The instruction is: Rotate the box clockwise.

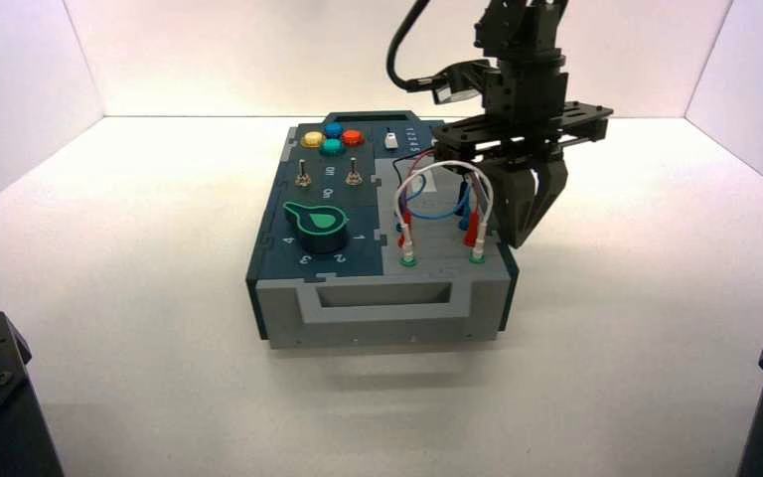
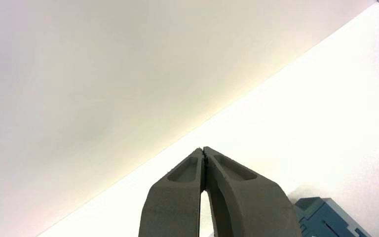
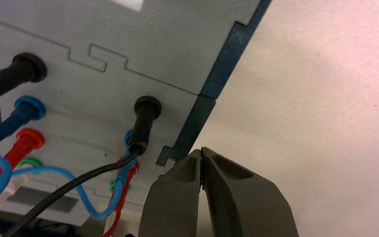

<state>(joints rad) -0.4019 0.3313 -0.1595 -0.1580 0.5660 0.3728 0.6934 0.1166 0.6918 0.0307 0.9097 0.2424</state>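
The box (image 1: 382, 234) sits mid-desk (image 1: 616, 328). My right pincer (image 3: 202, 150), clenched and empty, presses near its right edge beside the wires (image 1: 444, 189), likely to push it round. Left pincer (image 2: 203, 149) clenched, idle.

Laboratory test enclosure: a bare white tabletop (image 1: 159, 298) bounded by 3 plain white walls (image 1: 258, 50), evenly lit. A single panel box (image 1: 382, 238) with buttons, toggle switches, a knob and plugged wires stands at the centre, attended by a black robot arm (image 1: 522, 79)
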